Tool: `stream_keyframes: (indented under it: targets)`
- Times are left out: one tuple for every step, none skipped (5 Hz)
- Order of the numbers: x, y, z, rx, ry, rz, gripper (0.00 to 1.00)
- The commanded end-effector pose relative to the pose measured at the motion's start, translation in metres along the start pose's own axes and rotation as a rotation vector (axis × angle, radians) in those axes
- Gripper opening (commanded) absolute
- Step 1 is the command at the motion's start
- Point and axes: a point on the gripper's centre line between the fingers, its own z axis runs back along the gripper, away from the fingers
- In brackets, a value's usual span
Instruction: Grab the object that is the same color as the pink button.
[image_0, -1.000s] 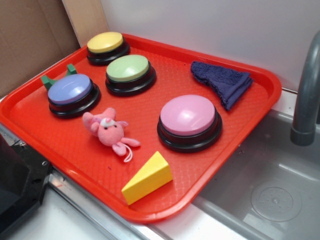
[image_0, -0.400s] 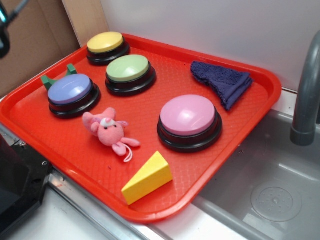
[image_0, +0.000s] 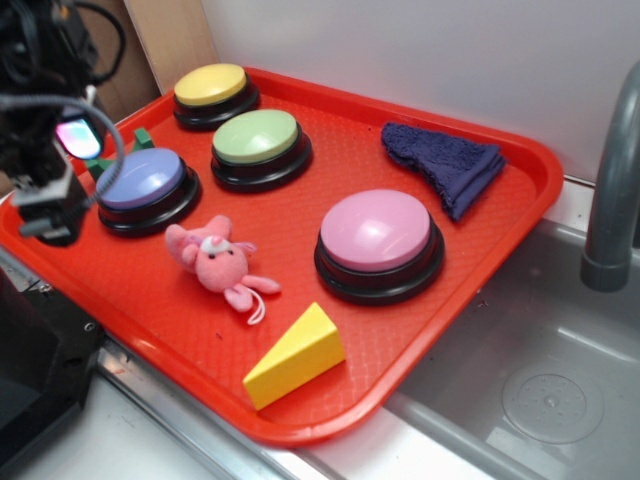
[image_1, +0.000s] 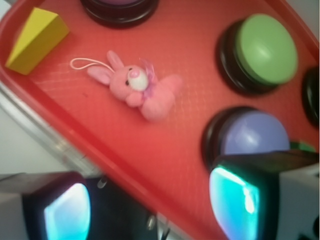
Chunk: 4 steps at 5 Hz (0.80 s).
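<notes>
Pink and pink, so colours match: small pink plush animal toy (image_0: 218, 262) lying flat on the red tray (image_0: 500, 215), just beside the pink button (image_0: 378, 240), between it and the lavender-blue button (image_0: 145, 186), with the yellow cheese wedge (image_0: 296, 355) near the button's front edge and not to be taken by mistake. Gripper (image_0: 45, 200) hanging above the tray's rim on the far side of the lavender-blue button from the pink one, well apart from the toy, nothing held; jaws standing wide in the wrist view, toy (image_1: 137, 87) clear ahead of both fingertips (image_1: 235, 200). Best played, probably: cross over toward the pink button's side, centre over the plump body rather than the thin limbs or cord, line the jaws across its narrow width, descend close to the tray, then close gently. Soft plush, likely to squash and slip if pinched at an ear.
</notes>
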Motion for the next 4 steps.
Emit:
stream_keyframes:
  targets:
    - [0.028, 0.013, -0.048, -0.014, -0.059, -0.243, 1.00]
    - [0.034, 0.017, -0.068, -0.056, -0.066, -0.305, 1.00]
    - [0.039, 0.017, -0.082, -0.042, -0.064, -0.357, 1.00]
    - [0.042, 0.017, -0.096, -0.031, -0.039, -0.368, 1.00]
